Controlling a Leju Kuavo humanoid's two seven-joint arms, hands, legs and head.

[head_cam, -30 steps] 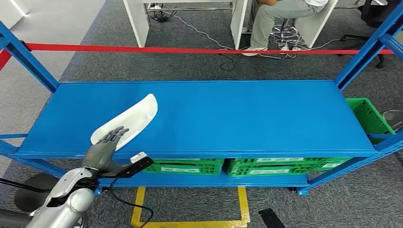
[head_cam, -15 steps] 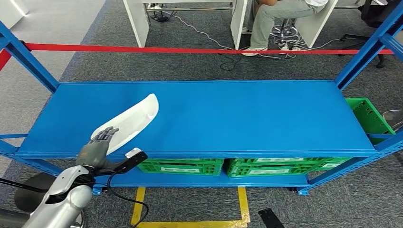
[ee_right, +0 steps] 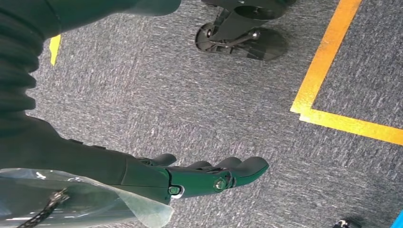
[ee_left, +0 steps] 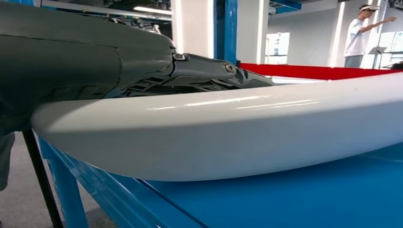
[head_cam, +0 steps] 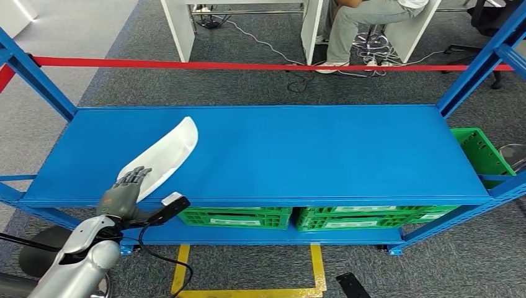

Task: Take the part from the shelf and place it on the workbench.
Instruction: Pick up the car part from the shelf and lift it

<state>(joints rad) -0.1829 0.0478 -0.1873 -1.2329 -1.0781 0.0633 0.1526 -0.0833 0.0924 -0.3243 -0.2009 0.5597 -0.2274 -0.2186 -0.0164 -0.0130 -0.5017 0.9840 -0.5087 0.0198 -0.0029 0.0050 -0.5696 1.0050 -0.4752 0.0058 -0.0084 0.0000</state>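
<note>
A long white curved part (head_cam: 164, 155) lies slanted on the left of the blue shelf top (head_cam: 310, 149), its near end at the front edge. My left hand (head_cam: 124, 189) grips that near end, fingers laid over the top. In the left wrist view the part (ee_left: 237, 133) runs across just above the blue surface, with my left hand (ee_left: 95, 57) over its upper edge; the thumb is hidden. My right hand (ee_right: 190, 178) hangs above the grey carpet, fingers stretched out and holding nothing.
Green crates (head_cam: 248, 217) stand on the level below, and another green crate (head_cam: 481, 152) sits beyond the shelf's right end. Blue uprights rise at the corners. A red tape (head_cam: 248, 64) spans behind; a seated person (head_cam: 360, 25) is farther back. Yellow lines (head_cam: 316, 267) mark the floor.
My left hand has drawn back toward the shelf's front left corner with the part's near end. The part's far end has swung left and tipped up.
</note>
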